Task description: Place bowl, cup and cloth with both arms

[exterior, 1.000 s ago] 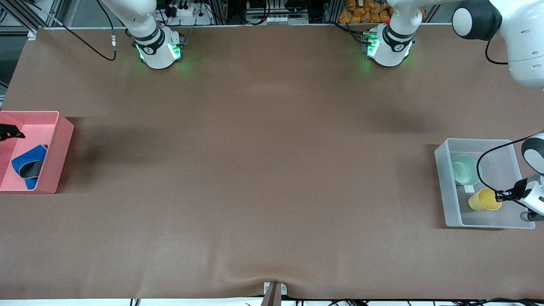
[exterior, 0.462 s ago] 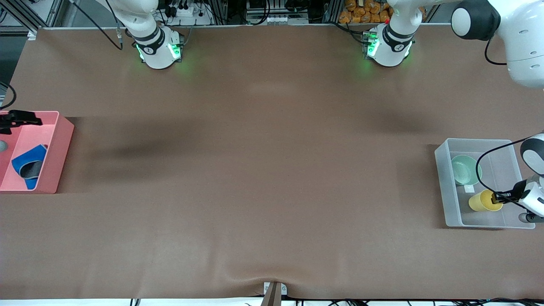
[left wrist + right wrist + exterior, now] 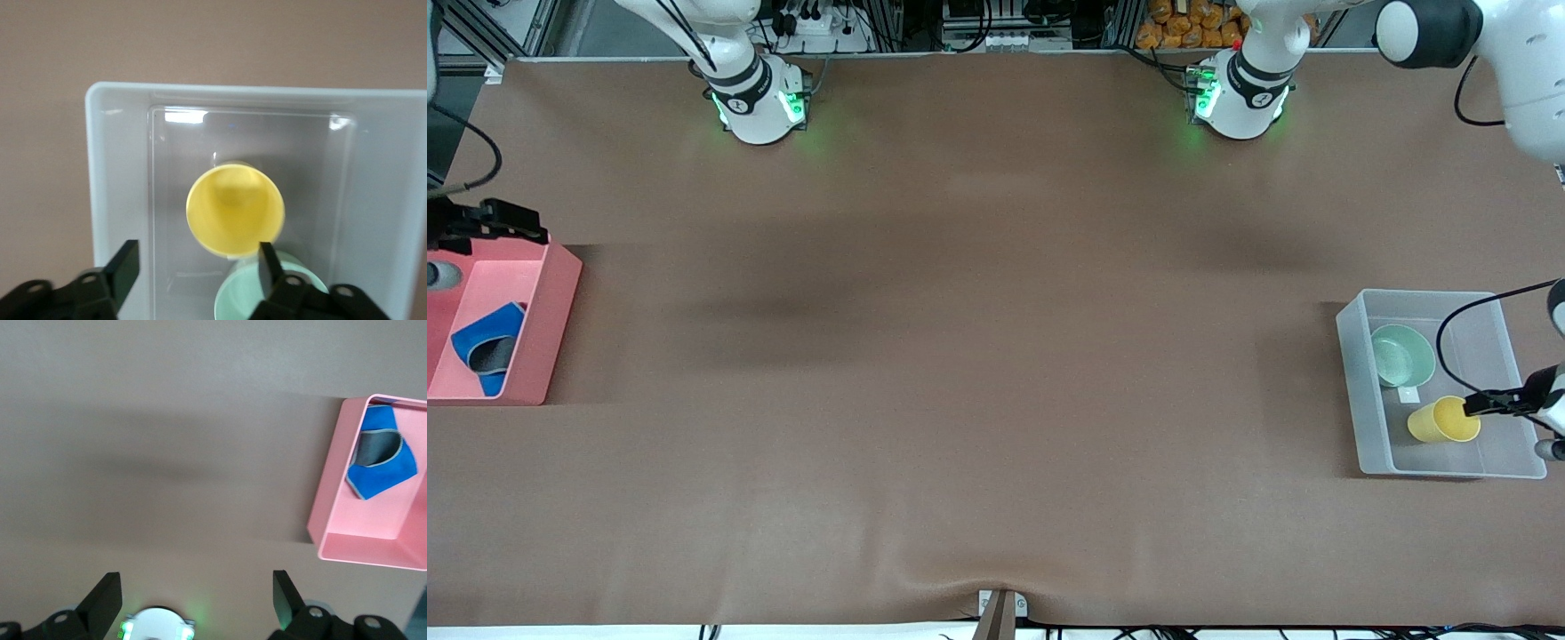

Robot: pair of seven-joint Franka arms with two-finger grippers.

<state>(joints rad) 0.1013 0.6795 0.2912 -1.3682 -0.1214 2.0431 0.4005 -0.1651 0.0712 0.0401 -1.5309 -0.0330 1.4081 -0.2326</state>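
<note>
The yellow cup and the mint-green bowl sit side by side in a clear plastic bin at the left arm's end of the table. My left gripper hangs open and empty over the bin, just beside the cup. In the left wrist view the cup and bowl lie between the spread fingers. The blue cloth with its grey patch lies in a pink bin at the right arm's end. My right gripper is open and empty above that bin's farther edge. The right wrist view shows the cloth.
The brown table cover stretches between the two bins. The two green-lit arm bases stand along the table's far edge. The right wrist view shows the pink bin and the right arm's own base.
My right gripper has risen out of the pink bin, away from the cloth, toward its farther edge. My left gripper has drawn back slightly from the cup.
</note>
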